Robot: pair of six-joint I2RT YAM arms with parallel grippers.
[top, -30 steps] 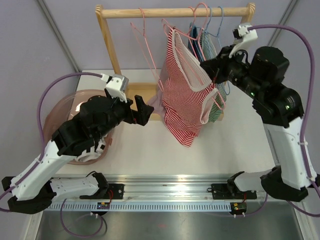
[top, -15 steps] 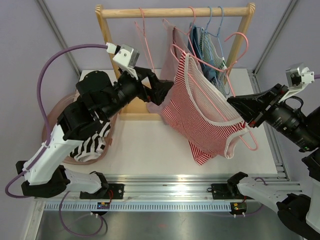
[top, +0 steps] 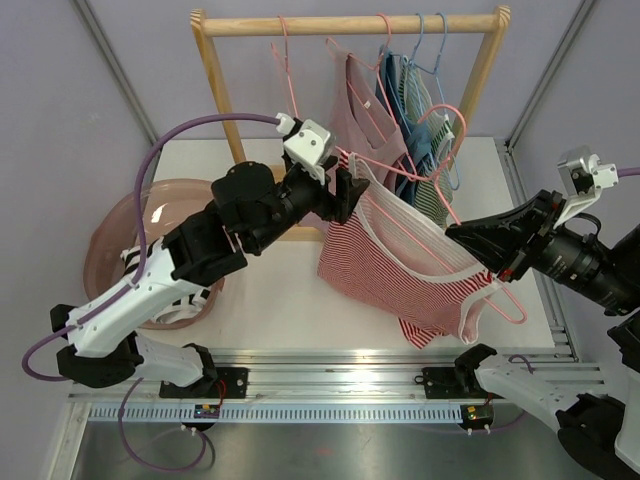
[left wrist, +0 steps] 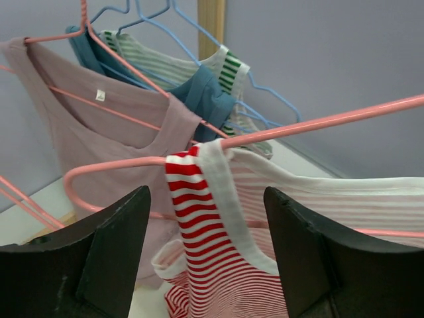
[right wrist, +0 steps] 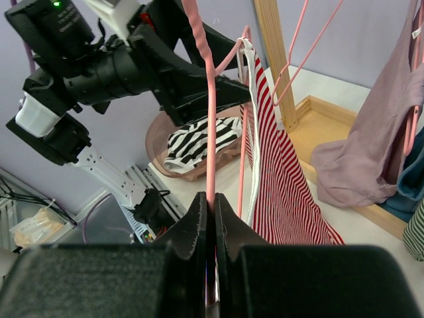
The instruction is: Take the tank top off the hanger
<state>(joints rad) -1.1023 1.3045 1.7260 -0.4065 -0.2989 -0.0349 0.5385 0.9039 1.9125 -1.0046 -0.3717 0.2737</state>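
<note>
The red-and-white striped tank top [top: 400, 270] hangs on a pink wire hanger [left wrist: 318, 122] held off the rail, tilted down toward the right over the table. My right gripper [top: 455, 232] is shut on the hanger's wire [right wrist: 209, 132], seen edge-on in the right wrist view. My left gripper [top: 345, 195] is at the hanger's upper left end. Its jaws stand open on either side of the top's white-edged strap [left wrist: 199, 192], without touching it.
The wooden rack [top: 215, 90] at the back carries a mauve top [top: 360, 90], blue and green-striped tops [top: 415, 100] and a bare pink hanger [top: 290, 80]. A pink basin [top: 110, 230] at the left holds a black-and-white striped garment [top: 175, 290].
My right gripper has drawn the hanger and tank top off the rail toward the front right. The left arm has risen to the hanger's left end, its jaws narrowing around the strap.
</note>
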